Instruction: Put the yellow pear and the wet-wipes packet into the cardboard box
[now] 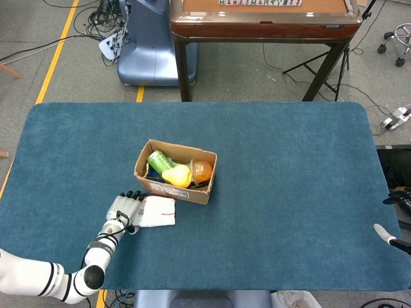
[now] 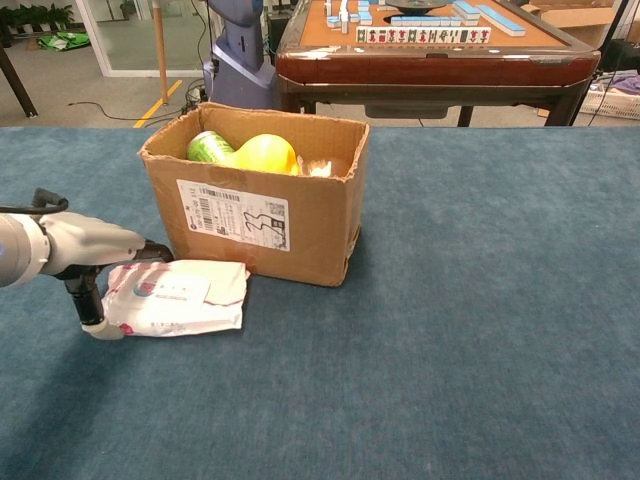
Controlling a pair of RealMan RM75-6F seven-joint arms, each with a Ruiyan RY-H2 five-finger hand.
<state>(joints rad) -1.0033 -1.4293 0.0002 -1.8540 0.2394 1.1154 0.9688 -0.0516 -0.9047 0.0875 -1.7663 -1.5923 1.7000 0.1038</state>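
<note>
The cardboard box [image 1: 174, 172] is set on the table [image 1: 289, 192], left of its middle. Inside it, the pear [image 1: 177, 175] is placed between a can [image 1: 158, 160] on the left and a cup [image 1: 201, 170] on the right. The wet-wipes packet [image 2: 176, 297] is laid flat on the table just before the box's left front corner. The left hand [image 1: 122, 210] is placed at the packet's left edge, touching it. A mahjong table [image 2: 430, 45] is seen behind.

Blue felt worktop [image 1: 289, 192], grey floor [image 1: 257, 70] with yellow line [image 1: 54, 51] (cables [image 1: 96, 25] nearby), brown mahjong table [image 2: 430, 55] behind, blue machine base [image 1: 144, 54].
</note>
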